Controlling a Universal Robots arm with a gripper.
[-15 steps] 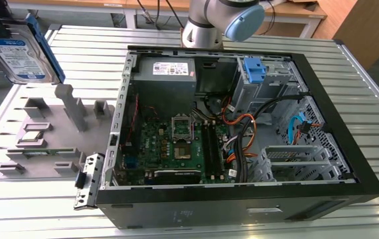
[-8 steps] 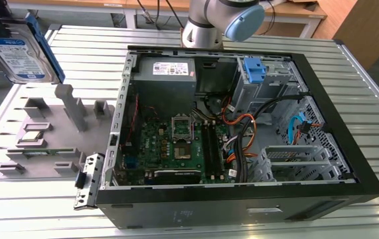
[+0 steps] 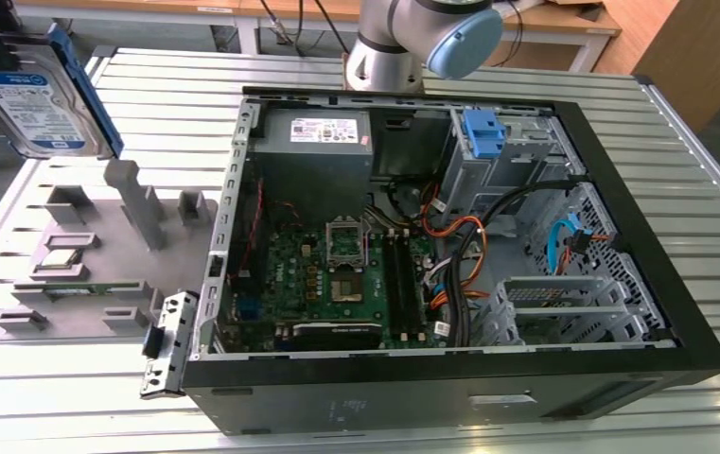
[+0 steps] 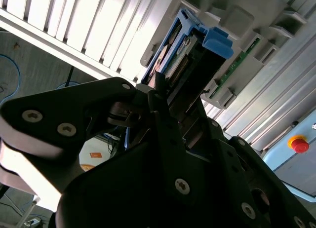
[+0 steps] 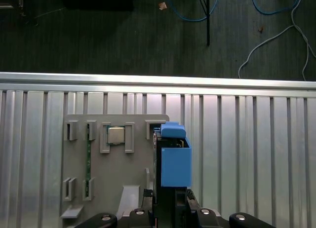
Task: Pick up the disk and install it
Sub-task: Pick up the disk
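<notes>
Ribbed metal table (image 3: 373, 76) bears an open computer case (image 3: 397, 402), motherboard (image 3: 334, 274) inside; claw (image 5: 170, 201) seemingly clamps the disk (image 3: 22, 99).

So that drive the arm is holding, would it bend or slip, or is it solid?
Probably stiff: the disk is a flat metal slab and shows no sag in the gripper. Likely heavy for its size, being mostly metal. Its blue side rails look smooth, so a loose grip might let it slip.
</notes>
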